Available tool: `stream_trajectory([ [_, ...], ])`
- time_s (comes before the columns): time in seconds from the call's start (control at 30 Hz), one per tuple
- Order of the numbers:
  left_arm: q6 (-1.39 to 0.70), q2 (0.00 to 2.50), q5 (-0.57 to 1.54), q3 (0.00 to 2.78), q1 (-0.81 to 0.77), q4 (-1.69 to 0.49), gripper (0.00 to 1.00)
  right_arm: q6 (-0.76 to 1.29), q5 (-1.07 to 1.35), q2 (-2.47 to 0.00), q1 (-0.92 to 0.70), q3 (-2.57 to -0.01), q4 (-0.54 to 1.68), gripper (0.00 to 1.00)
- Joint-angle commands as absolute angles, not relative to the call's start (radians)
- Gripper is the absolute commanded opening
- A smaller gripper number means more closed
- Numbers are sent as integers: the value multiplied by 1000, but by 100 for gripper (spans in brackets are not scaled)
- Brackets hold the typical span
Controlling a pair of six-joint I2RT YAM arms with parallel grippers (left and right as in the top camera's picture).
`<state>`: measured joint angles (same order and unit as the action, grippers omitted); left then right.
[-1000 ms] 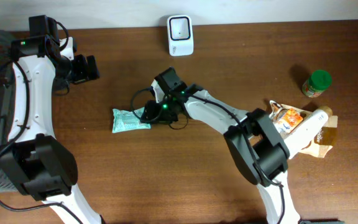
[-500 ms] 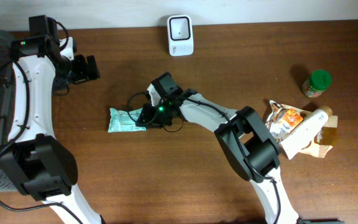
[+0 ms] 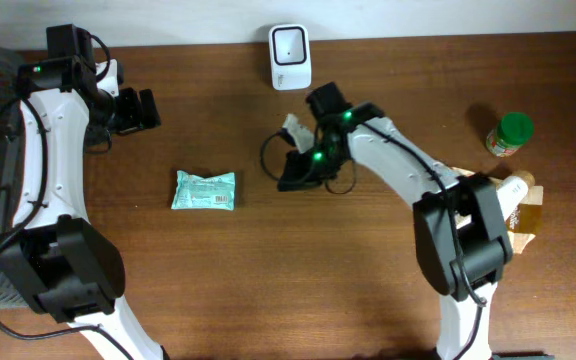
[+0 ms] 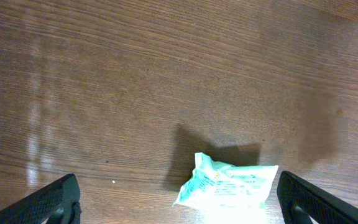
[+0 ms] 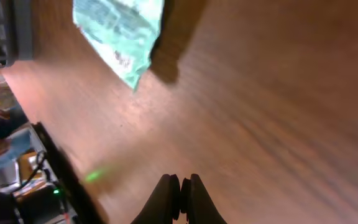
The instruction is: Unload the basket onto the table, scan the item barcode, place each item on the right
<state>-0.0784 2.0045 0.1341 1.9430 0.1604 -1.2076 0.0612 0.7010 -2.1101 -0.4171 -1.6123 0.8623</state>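
Though apart from green pkt (image 3: 204,189), R hand (image 5: 180,190) clenched empty, L hand (image 3: 146,108) released; scanner (image 3: 290,55), jar (image 3: 510,133) beyond.

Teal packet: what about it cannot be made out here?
Barcode on teal packet: overhead, print too small.
Lower part: left wrist, cut off by bottom edge.
Print: right wrist, blurred, cut off by top edge.
Underside: all views, hidden against the table.

item: teal packet (image 3: 205,189) | crinkled, sealed, being shown lying flat, long side across, left of frame centre, touched by nothing | scanner: white scanner (image 3: 290,56) | being shown at upper centre, well apart from packet
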Motion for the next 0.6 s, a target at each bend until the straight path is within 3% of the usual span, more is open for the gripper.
stream_trajectory([
  [0.0, -73, 1987, 141, 1946, 167, -1206, 99, 68, 713, -2096, -455, -1610, 775, 16],
  [0.07, -73, 1987, 141, 1946, 167, -1206, 99, 250, 607, -2112, -524, -1610, 637, 25],
  [0.2, -73, 1987, 141, 1946, 167, -1206, 99, 423, 562, -2157, -569, -1610, 586, 35],
  [0.57, -74, 1987, 142, 1946, 167, -1207, 99, 612, 617, -2315, -616, -1608, 323, 37],
])
